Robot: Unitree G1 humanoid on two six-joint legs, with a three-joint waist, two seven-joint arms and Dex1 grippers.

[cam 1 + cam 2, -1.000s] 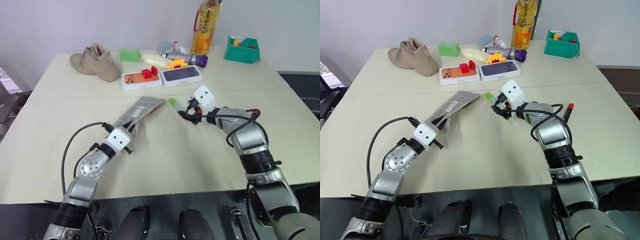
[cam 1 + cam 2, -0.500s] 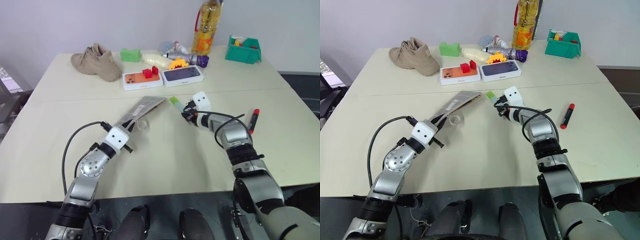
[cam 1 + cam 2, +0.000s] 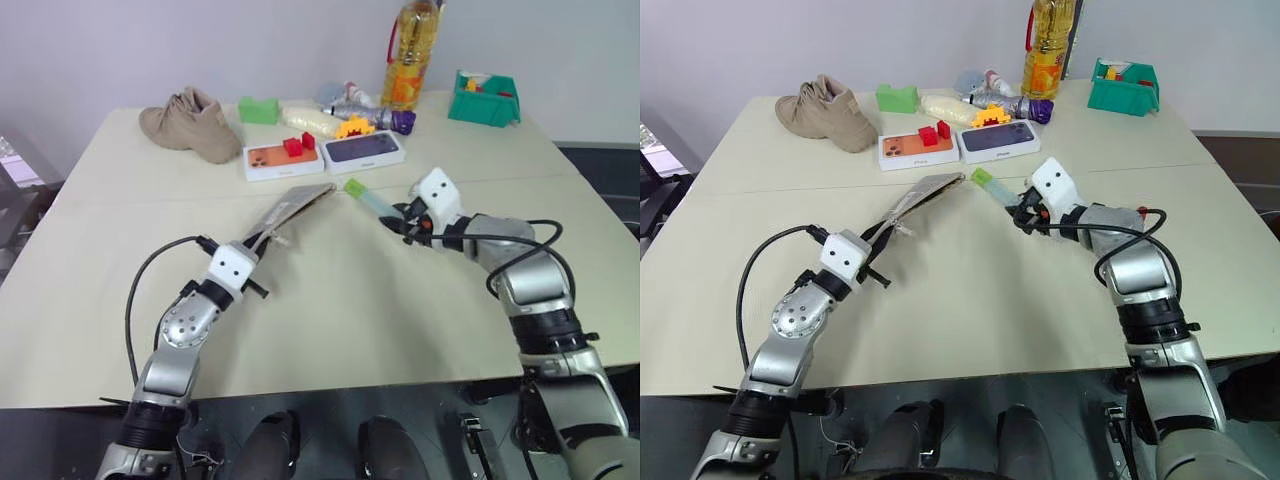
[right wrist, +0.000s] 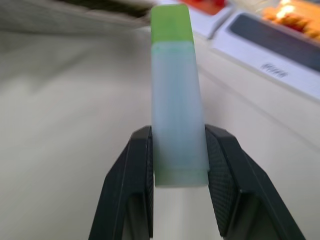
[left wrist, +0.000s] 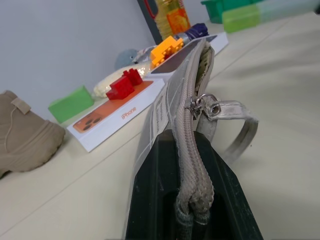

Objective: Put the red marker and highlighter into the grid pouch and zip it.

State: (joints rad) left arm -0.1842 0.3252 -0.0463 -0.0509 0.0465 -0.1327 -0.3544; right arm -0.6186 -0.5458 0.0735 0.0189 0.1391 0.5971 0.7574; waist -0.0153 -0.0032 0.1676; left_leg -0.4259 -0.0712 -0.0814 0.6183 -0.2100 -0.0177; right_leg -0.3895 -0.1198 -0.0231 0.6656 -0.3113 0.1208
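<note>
Grid pouch (image 3: 290, 208) clamped at its near end by the left claw (image 5: 192, 200), shut tight on the zipper edge; far end raised off the table (image 3: 330, 300) and aimed toward the two phone boxes. Zipper pull (image 5: 204, 106) and a grey loop strap (image 5: 240, 127) hanging partway along the seam, with the far mouth of the pouch slightly parted in the left wrist view.

Highlighter (image 4: 178, 105) pinched between the two black fingers (image 4: 135, 175) of the right claw (image 3: 412, 222), gripped low on the pale body, green cap pointing away from the claw and toward the pouch's far end. Lifted clear of the table, cap just beside the pouch's open tip but apart from it.

Red marker (image 3: 1145, 213) barely seen, a small red end peeking past the right forearm, lying on the table to the right, well apart from the pouch.

Farther back: orange phone box (image 3: 283, 160) with small red blocks (image 3: 298, 145) on top, dark phone box (image 3: 364, 151) beside it. Beyond those, tan shoe (image 3: 190, 124) at the left, green block (image 3: 259, 110), yellow toy piece (image 3: 354, 126), oil bottle (image 3: 411, 55) and green bin (image 3: 484, 98) at the far right.
</note>
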